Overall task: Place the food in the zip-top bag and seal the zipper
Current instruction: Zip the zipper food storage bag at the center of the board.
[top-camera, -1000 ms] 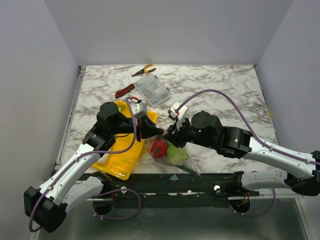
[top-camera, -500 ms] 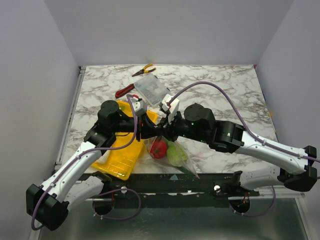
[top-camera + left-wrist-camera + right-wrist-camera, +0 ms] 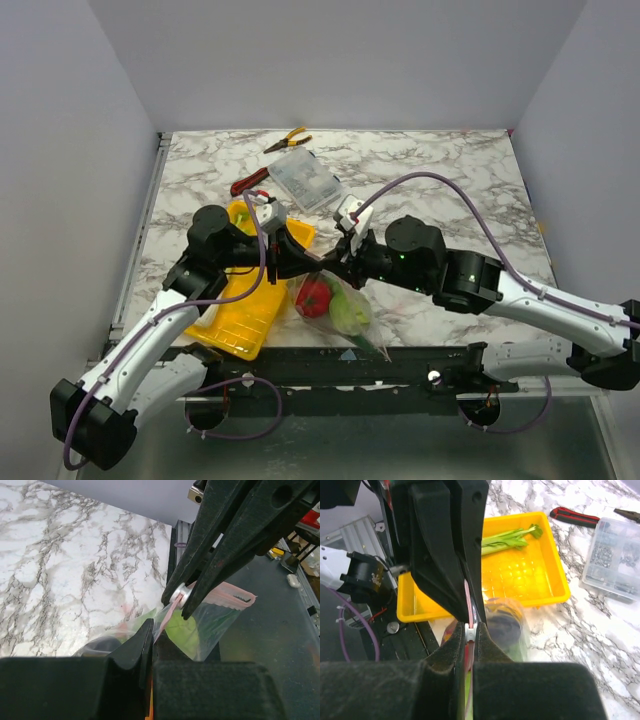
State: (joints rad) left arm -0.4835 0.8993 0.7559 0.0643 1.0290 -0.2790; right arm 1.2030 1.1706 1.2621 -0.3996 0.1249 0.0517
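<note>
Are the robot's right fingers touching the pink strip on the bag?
Touching. In the right wrist view, the right gripper has its fingers shut on the pink zipper, and the strip passes between them with no gap.

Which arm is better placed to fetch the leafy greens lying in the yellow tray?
Left, likely: the left gripper sits beside the yellow tray holding the leafy greens; the right gripper lies farther off.

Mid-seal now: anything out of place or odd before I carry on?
Yes. The leafy greens lie in the yellow tray, outside the zip-top bag, while the left gripper and right gripper both have their jaws shut on its zipper. Sealing now would likely leave that food out.
</note>
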